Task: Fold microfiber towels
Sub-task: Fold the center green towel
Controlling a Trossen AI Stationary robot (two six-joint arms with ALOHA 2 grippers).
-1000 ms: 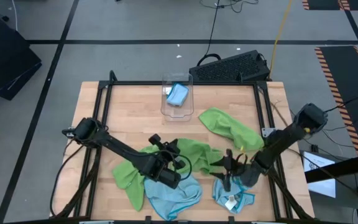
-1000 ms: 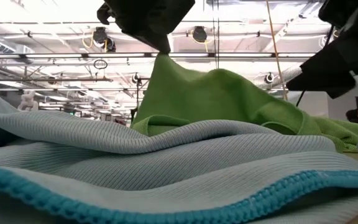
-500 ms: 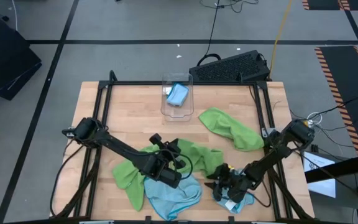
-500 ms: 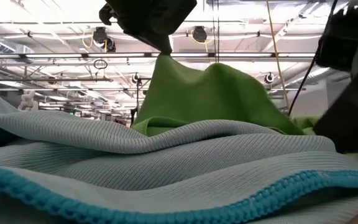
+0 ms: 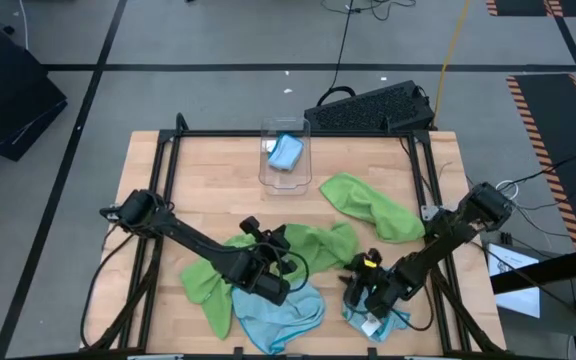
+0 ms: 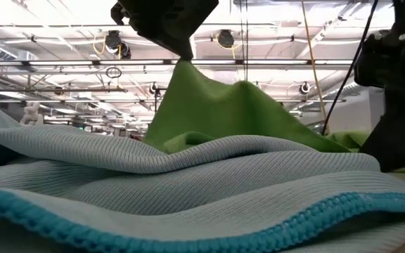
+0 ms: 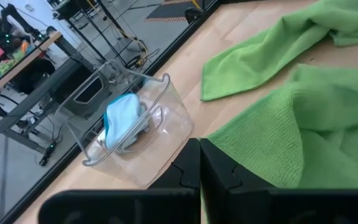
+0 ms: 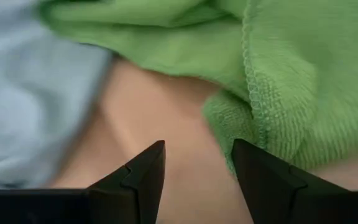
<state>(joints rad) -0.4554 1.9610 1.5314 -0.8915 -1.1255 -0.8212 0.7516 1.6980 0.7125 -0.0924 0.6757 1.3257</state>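
- Table (image 5: 208, 170): a wooden top within a dark frame, seen in the centre of the high view.
- Left gripper (image 5: 280, 250): placed at lower centre of the high view, its jaws clenched on the middle green towel (image 5: 313, 250). In the low view the gripper (image 6: 186, 55) is seen at upper centre, with the cloth (image 6: 223, 112) hanging from it in a peak.
- Right gripper (image 5: 356, 288): placed at lower right of centre in the high view, low over the table, with its jaws standing apart and nothing grasped. In the right wrist view bare wood is seen between the fingers (image 8: 138, 180), with a green towel edge (image 8: 278, 93) just beyond them.
- Left green towel (image 5: 203, 285): laid flat at lower left of centre in the high view, partly under the left arm.
- Right green towel (image 5: 368, 205): laid crumpled at right of centre in the high view, apart from both grippers.
- Large blue towel (image 5: 278, 312): spread at the bottom centre of the high view, just below the left gripper; it fills the foreground of the low view (image 6: 188, 190).
- Small blue towel (image 5: 383, 322): bunched at lower right of the high view, beneath the right arm, with a white tag showing.
- Clear bin (image 5: 286, 152): stood at upper centre of the high view, with a folded blue towel (image 5: 286, 150) inside it.
- Black case: set beyond the upper right edge of the table.
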